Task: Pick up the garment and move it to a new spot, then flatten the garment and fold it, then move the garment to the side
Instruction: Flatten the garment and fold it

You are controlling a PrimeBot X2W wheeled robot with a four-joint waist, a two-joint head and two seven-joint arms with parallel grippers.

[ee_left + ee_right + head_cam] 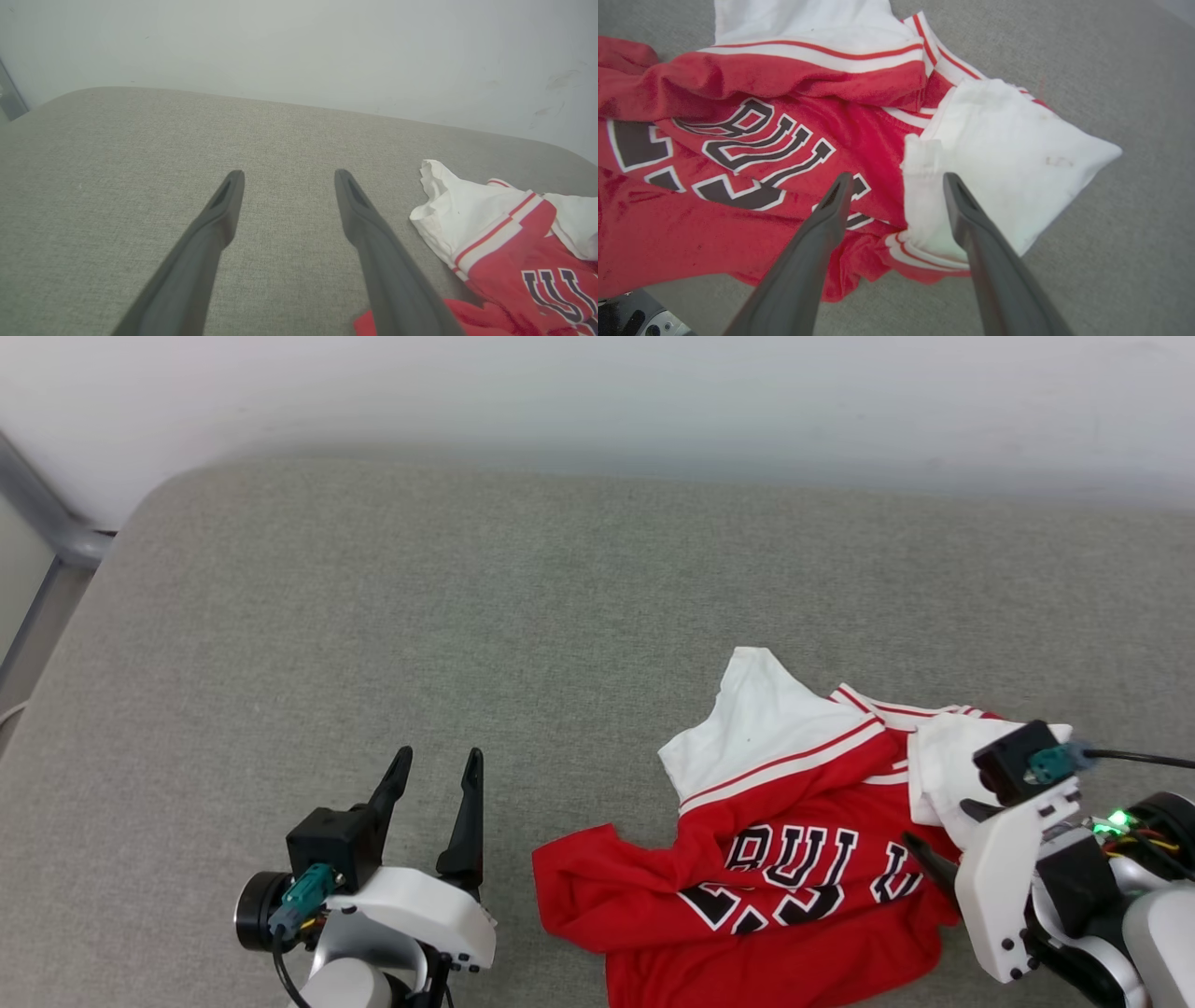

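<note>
rumpled jersey under spread right fingers

the garment [784,868] is a soft red knit heap, creased and bunched, with smooth white sleeves, striped trim and black white-edged lettering. it lies on the near right part of a coarse grey woven cushion [467,597] with rounded corners. the right gripper [897,177] hangs over its white sleeve and red chest, long tapered dark fingers spread wide, gripping nothing. the left gripper [440,756] also stands wide, over bare cushion, near the garment's left red edge.
</note>
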